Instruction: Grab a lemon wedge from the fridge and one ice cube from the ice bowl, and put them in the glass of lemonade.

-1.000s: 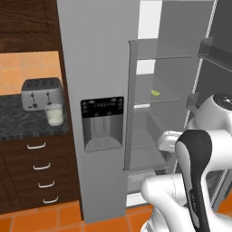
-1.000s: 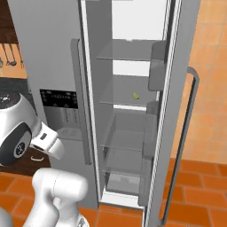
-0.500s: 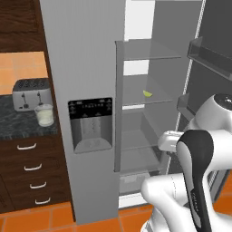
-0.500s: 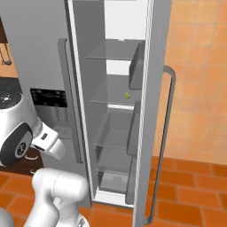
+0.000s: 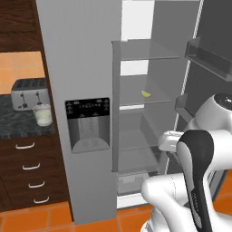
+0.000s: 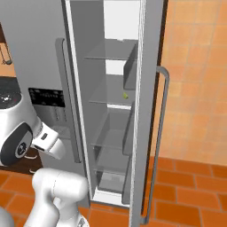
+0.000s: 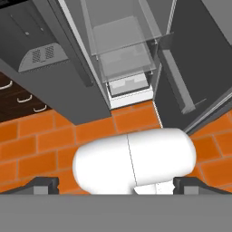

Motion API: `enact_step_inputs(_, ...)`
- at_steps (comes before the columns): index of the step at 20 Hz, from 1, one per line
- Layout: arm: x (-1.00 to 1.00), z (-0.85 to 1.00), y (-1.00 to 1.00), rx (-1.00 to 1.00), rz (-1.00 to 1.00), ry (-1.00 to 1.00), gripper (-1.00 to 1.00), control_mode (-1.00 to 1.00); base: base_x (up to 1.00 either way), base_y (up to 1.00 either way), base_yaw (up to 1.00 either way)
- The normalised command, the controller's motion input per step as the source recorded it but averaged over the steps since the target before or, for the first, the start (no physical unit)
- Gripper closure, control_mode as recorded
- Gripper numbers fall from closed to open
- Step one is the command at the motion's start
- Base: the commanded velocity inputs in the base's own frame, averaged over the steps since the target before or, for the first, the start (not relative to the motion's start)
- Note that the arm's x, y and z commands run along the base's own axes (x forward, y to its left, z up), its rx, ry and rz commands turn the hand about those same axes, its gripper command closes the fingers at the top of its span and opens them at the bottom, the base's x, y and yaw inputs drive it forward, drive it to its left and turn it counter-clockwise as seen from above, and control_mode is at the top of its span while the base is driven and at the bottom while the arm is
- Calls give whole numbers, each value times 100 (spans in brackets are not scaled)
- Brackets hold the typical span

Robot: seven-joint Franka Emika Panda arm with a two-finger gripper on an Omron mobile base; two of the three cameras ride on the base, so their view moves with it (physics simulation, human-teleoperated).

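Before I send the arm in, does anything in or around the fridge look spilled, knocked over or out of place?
Nothing stands out. The fridge has its right door swung open, and the lemon wedge lies on a middle shelf. The glass of lemonade stands upright by the toaster, nothing spilled. The gripper is open.

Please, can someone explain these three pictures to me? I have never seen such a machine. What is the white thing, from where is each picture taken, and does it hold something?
The white thing is a robot arm on a driving base, in a computer-drawn kitchen. Two pictures come from cameras on the base, behind the arm to its left and right. The third comes from a camera on its hand, looking down at the orange floor.

It faces a grey fridge whose right door stands open. A small lemon wedge lies on a middle shelf. On the dark counter stand a toaster and a glass of lemonade.

The pincer is open and holds nothing.
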Motion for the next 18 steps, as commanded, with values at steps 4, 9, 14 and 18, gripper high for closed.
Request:
enact_step_inputs(4,0,0,0,0,0,0,-100,100,30,-31,2)
enact_step_inputs(9,0,0,0,0,0,0,-100,100,45,-39,0)
enact_step_inputs(14,0,0,0,0,0,0,-100,100,41,-15,0)
enact_step_inputs(18,0,0,0,0,0,0,-100,100,36,13,0)
